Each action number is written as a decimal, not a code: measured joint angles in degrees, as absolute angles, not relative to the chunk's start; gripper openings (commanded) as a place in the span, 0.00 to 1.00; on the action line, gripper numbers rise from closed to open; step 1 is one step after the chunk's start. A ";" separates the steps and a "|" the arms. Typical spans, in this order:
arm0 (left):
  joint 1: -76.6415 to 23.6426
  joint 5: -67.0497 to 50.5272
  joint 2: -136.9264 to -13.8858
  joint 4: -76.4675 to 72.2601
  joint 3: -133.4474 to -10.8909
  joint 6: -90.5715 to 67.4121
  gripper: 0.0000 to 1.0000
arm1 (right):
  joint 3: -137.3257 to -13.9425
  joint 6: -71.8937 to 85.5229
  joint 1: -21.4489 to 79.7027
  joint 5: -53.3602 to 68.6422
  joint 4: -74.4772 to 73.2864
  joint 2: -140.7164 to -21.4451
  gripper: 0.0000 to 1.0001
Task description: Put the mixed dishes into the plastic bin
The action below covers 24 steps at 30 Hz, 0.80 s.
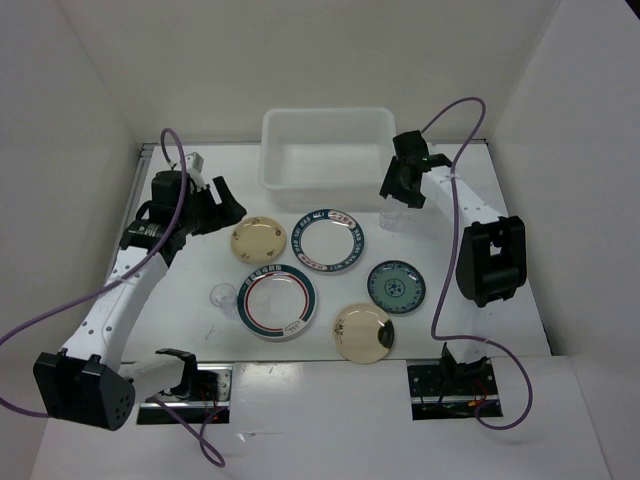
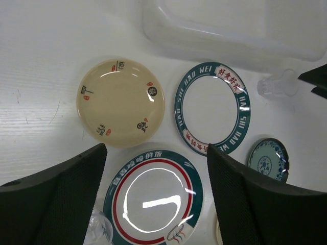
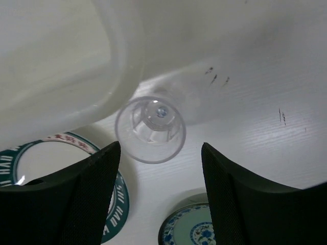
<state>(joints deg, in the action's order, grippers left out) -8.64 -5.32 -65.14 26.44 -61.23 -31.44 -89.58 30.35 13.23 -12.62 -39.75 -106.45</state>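
The translucent white plastic bin [image 1: 325, 115] stands empty at the back centre. On the table lie two cream plates [image 1: 258, 240] [image 1: 363, 332], two white plates with green and red rims [image 1: 329, 240] [image 1: 277, 300] and a small teal plate [image 1: 395, 285]. One clear glass cup [image 1: 222, 296] stands left of the near rimmed plate. The other cup [image 1: 393, 215] stands by the bin's right front corner. My left gripper [image 1: 222, 205] is open and empty above the far cream plate [image 2: 120, 102]. My right gripper [image 3: 159, 148] is open and empty just above the right cup [image 3: 149, 127].
White walls enclose the table on three sides. The bin wall [image 3: 61, 61] is close to the left of my right gripper. The right arm's purple cable [image 1: 460, 110] arcs above the back right corner.
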 measured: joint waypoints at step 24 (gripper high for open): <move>-8.64 -4.10 -63.81 22.63 -59.64 -29.95 1.00 | -79.40 35.35 13.23 -14.24 -33.91 -108.14 0.00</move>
<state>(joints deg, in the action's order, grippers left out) -8.64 -4.10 -63.81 22.63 -59.64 -29.95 -79.40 35.35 13.23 -14.24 -33.91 -108.14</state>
